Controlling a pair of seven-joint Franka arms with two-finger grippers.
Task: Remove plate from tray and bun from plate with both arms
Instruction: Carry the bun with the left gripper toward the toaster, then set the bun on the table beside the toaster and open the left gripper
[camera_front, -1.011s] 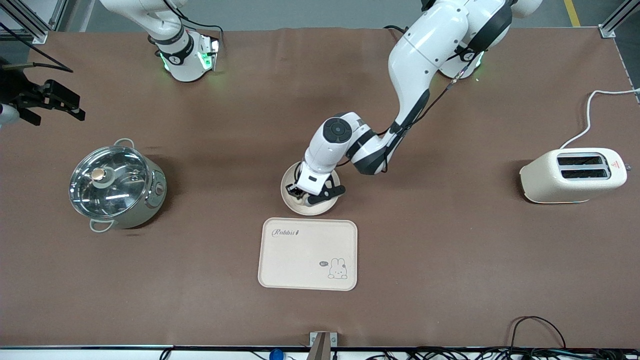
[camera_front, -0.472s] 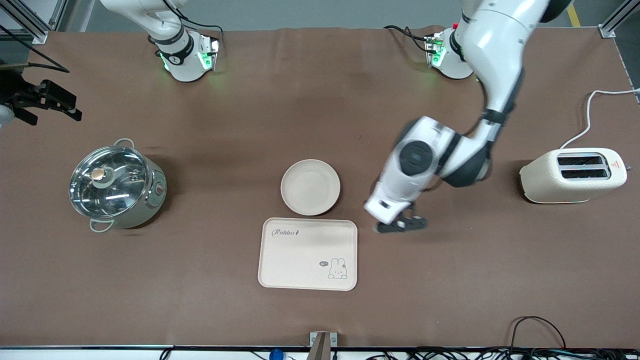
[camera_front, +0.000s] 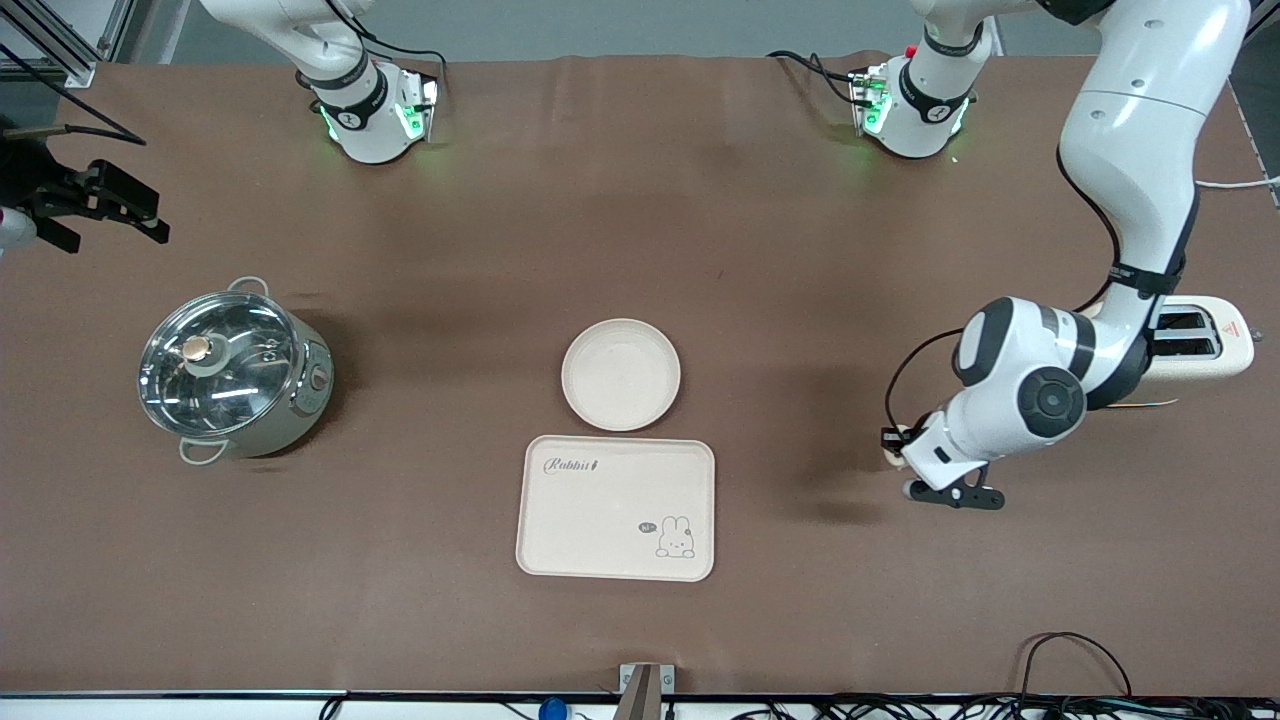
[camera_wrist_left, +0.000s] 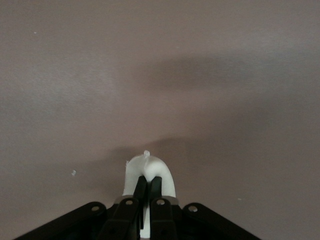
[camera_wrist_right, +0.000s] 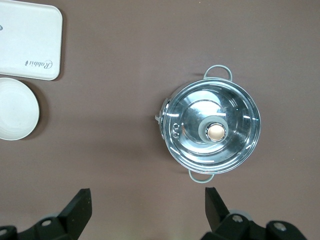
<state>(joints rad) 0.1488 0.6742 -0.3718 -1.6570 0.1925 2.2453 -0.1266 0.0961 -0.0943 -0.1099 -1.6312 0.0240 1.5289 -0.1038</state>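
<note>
The round cream plate (camera_front: 620, 375) lies bare on the brown table, just farther from the front camera than the tray; it also shows in the right wrist view (camera_wrist_right: 15, 109). My left gripper (camera_front: 895, 452) is shut on the small white bun (camera_wrist_left: 150, 170) and holds it over bare table between the tray and the toaster. The bun peeks out at the fingertips in the front view (camera_front: 889, 457). In the left wrist view the left gripper (camera_wrist_left: 150, 182) pinches the bun tight. My right gripper (camera_front: 100, 205) waits open and empty, high over the right arm's end of the table (camera_wrist_right: 147, 200).
A rectangular cream tray with a rabbit drawing (camera_front: 615, 508) lies nearer the front camera than the plate. A steel pot with a glass lid (camera_front: 232, 370) stands toward the right arm's end. A cream toaster (camera_front: 1205, 345) stands at the left arm's end, partly covered by the left arm.
The left gripper has lifted the bun off the plate and swung it toward the left arm's end, past the tray. The plate now lies bare. The right arm has barely moved.
</note>
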